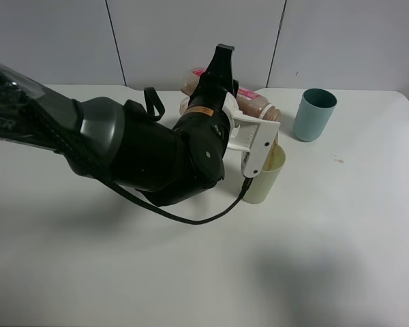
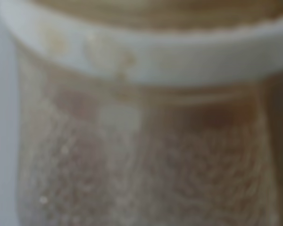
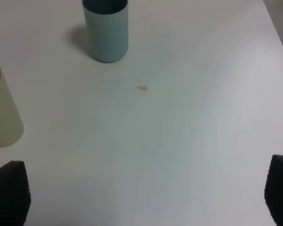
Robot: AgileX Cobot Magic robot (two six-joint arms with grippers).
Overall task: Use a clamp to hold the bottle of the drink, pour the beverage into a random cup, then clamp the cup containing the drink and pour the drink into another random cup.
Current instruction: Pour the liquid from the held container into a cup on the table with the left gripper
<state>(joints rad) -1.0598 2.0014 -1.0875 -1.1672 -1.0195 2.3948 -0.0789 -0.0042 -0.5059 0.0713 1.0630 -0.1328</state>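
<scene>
the bottle point(image 1: 258, 103) lay tipped in my left jaws, which were clamped on it, its mouth just above the rim of the yellow-green cup point(image 1: 264, 180) on the tabletop point(image 1: 341, 238). brown beverage point(image 2: 146, 174) showed inside the bottle, so i judged the first pour to be in hand. my right jaws stood apart and empty, away from the teal tumbler point(image 3: 106, 30). next requirement: complete the pour, stand the bottle upright, then grip the filled cup.

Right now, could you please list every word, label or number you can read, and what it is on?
"PER", cut off by the picture's edge: white letters on the left arm.
Orange sticker near that arm's wrist: too small to read.
Label on the bottle: too blurred to read.
Yellow-green cup, teal cup: no markings.
</scene>
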